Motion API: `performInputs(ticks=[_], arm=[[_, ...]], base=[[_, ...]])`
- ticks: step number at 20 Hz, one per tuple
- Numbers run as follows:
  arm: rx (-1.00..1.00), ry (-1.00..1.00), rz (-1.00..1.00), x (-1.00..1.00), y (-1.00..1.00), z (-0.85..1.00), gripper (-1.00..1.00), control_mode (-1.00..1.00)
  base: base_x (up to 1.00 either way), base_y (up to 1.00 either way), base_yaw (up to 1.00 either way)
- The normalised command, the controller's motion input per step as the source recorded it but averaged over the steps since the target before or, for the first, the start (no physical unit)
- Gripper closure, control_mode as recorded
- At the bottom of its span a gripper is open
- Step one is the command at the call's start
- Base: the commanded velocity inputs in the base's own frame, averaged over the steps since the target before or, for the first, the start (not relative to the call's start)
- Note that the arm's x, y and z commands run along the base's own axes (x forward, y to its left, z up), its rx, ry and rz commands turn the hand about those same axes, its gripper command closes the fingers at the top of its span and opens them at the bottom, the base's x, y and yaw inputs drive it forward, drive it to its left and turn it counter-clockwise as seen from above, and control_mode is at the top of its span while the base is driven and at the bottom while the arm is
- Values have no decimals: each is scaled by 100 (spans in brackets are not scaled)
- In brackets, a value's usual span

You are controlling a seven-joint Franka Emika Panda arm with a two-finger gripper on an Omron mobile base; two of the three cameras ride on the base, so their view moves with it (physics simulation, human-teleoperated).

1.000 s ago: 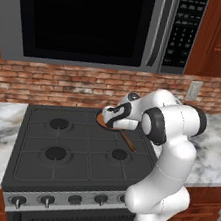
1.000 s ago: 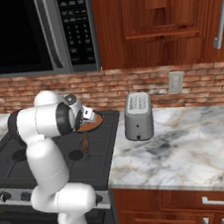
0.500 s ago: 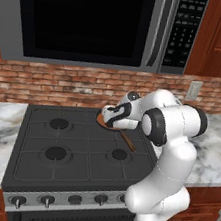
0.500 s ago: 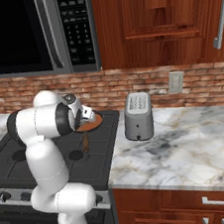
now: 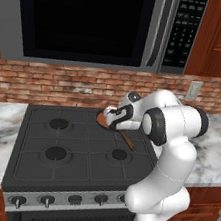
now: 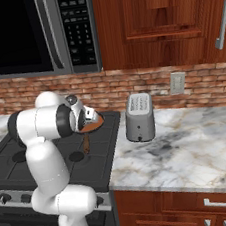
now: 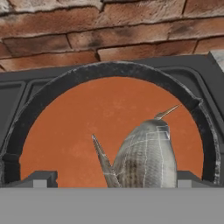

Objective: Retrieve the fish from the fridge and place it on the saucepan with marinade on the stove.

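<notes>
Silvery fish (image 7: 146,157) lies on the marinade (image 7: 87,127) in the saucepan (image 7: 26,118) at the stove's (image 5: 76,147) back right corner; gripper (image 7: 111,179) spread wide, apparently holding nothing.

Illumination is even and moderately bright throughout, with no visible source. Shadows are soft and faint. A dull sheen lies on the microwave (image 5: 96,21) door, without hard glare. Base views render sharp; the hand view is coarser (brick wall (image 7: 109,30) smeared, fish (image 7: 146,159) scales slightly pixelated). No edge distortion noted.
</notes>
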Motion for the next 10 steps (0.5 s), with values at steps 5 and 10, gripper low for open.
performInputs(ticks=[5, 10], arm=[[-10, 1, 0, 0, 0, 0, -100, -100], [-9, 0, 0, 0, 5, 0, -100, -100]], base=[[0, 0, 0], [0, 0, 0]])
